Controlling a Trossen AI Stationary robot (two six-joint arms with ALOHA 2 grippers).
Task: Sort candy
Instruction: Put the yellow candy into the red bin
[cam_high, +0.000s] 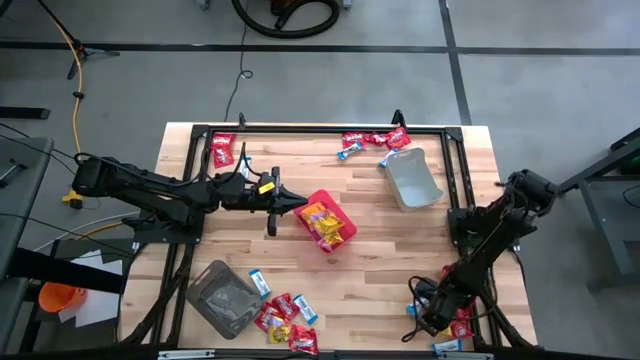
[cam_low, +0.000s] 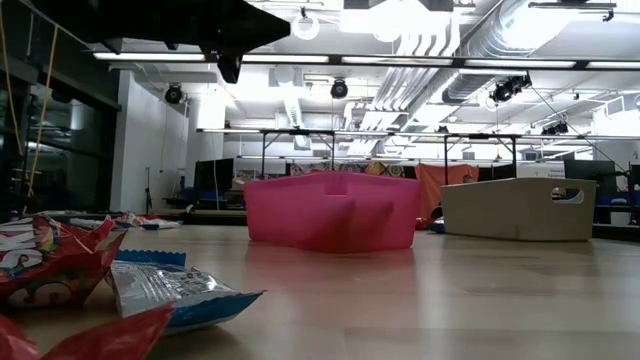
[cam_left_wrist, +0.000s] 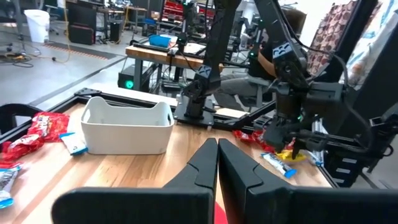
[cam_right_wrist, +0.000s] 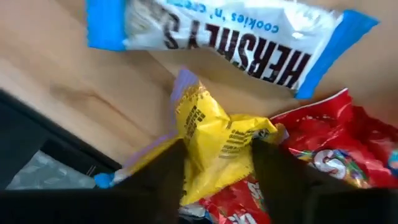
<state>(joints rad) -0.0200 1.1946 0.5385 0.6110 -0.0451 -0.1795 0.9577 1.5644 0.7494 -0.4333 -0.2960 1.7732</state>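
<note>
With its two dark fingers (cam_right_wrist: 171, 171) pressed against either side of a crumpled yellow packet (cam_right_wrist: 214, 140), the right gripper (cam_high: 432, 318) sits low at the table's near right corner — jaws partly closed around that packet, which rests on the pile and is not lifted. Just beside it: one blue-and-white packet (cam_right_wrist: 230, 40) flat on the wood and at least one red packet (cam_right_wrist: 329, 152) touching the yellow one. That corner pile (cam_high: 455, 330) is mostly hidden by the arm, count unclear.

Left gripper (cam_high: 298, 203) hovers over the table's middle, fingers (cam_left_wrist: 205, 165) pressed together, nothing held, tip at the edge of the red bin (cam_high: 341, 211). Bin holds yellow and orange candy, roughly four or five pieces, hard to separate.

Three bins total: red one at centre, white tub (cam_high: 412, 178) toward the far right, grey tub (cam_high: 222, 296) near the front left — both tubs look empty from above.

Other candy groups: two red packets (cam_high: 222, 151) at the far left; a far cluster (cam_high: 372, 142) by the white tub, about three red and two blue-and-white; a front cluster (cam_high: 285, 318) beside the grey tub, about two blue-and-white, three or four red, one yellow. Low view shows red and blue-and-white wrappers (cam_low: 120, 275) close up.
</note>
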